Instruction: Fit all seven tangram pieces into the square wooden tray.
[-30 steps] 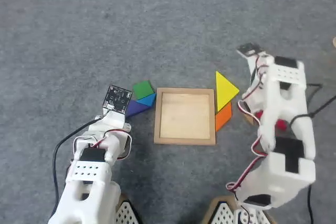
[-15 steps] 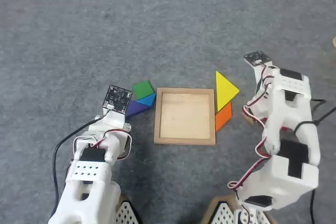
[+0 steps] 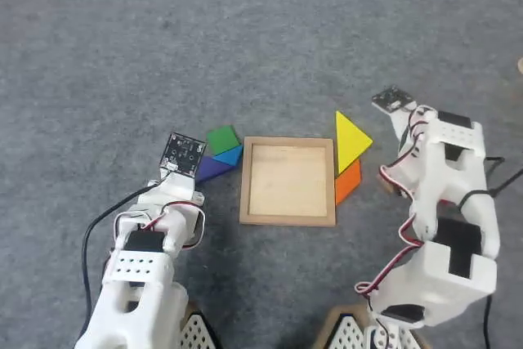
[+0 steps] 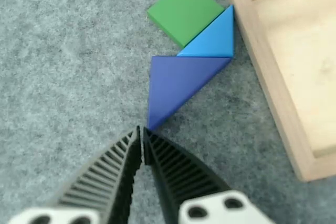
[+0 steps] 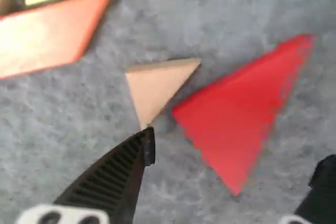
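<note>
R tool (image 5: 231, 158) is hanging wide open, gripping nothing, straddling red triangle (image 5: 247, 129), w/ tan triangle (image 5: 157, 85) just beside one fingertip. R arm (image 3: 441, 169) has been shifting over the last sec, prob lining up 1st pick. L tool (image 4: 140, 135) is sitting shut, empty, tip at dk-blue triangle (image 4: 178, 85), not moving. Tray (image 3: 288, 220) is sitting empty mid-bench (image 3: 122, 55), 0/7 in. 2nd R finger is getting cut off at frame edge; in high view the arm is covering the red piece.
</note>
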Robot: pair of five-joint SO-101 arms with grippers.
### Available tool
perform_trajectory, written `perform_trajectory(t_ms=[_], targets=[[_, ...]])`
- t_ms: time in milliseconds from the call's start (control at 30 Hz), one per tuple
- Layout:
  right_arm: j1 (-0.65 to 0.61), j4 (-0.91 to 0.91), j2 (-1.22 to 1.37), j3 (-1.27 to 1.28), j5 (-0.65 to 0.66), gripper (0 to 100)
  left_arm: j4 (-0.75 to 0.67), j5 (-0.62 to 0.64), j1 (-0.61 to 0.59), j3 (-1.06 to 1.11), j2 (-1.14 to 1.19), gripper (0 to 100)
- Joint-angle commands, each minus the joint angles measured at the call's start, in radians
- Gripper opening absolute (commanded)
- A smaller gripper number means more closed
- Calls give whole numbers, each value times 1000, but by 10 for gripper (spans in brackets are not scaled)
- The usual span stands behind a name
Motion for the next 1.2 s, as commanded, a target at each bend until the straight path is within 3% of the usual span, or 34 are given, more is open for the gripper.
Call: perform_trajectory(t_ms=[0, 500, 1167], targets=[[-33, -36, -67, 21, 12, 450, -15, 2, 0, -42, 2, 14], [-67, -113, -67, 78, -192, 450, -15, 2, 0, -42, 2, 14], [-48, -162, 67, 18, -186, 449, -15, 2, 0, -42, 2, 14]])
